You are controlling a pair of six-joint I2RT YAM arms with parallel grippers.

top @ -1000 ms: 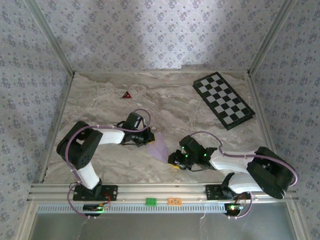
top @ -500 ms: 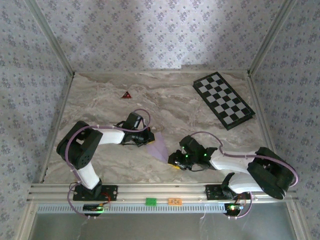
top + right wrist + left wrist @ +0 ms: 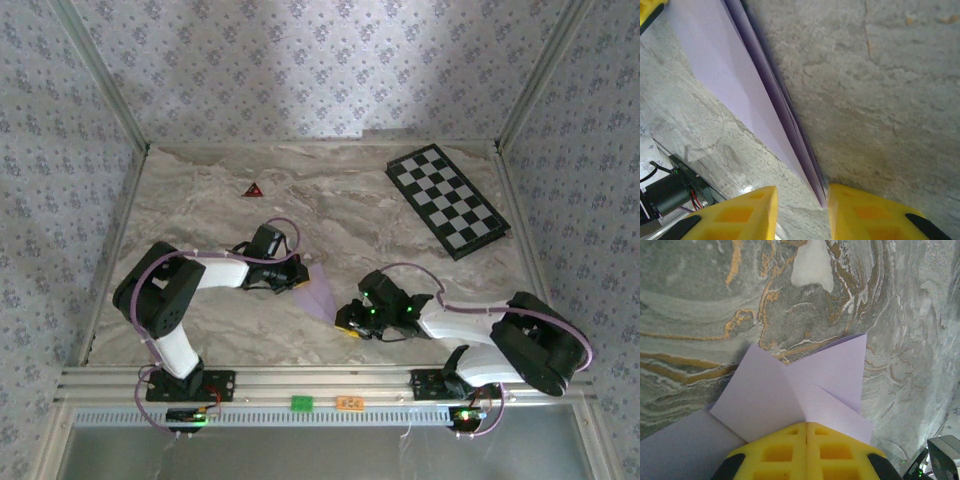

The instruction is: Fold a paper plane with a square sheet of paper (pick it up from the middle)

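**1. Change over the last second**
Very little had moved. In the top view the right gripper had stayed where it was, by the sheet of paper. The left gripper and the sheet had kept their place near the front middle of the table.

**2. Gripper state**
- Left wrist view: the 2 yellow fingers were pressed tight together. The sheet's centre crease ran straight into the seam between them. The left gripper was judged to be pinching the sheet at that fold, with 2 folded flaps spread ahead of it.
- Right wrist view: the right gripper's jaws stood a narrow gap apart. The stacked folded edge of the sheet ran down into that gap, close beside 1 finger, and was not clamped.

**3. Meaning for the task**
The sheet was partly folded and was not yet a dart. The grippers' placing suggested that the right gripper was lining up on the folded edge while the left gripper held the crease. No second grip had been made.

**4. Writing**
No brand, label or text could be read. The checkered board and the red triangle showed none. A green tag and an orange tag on the front rail were too small to read.
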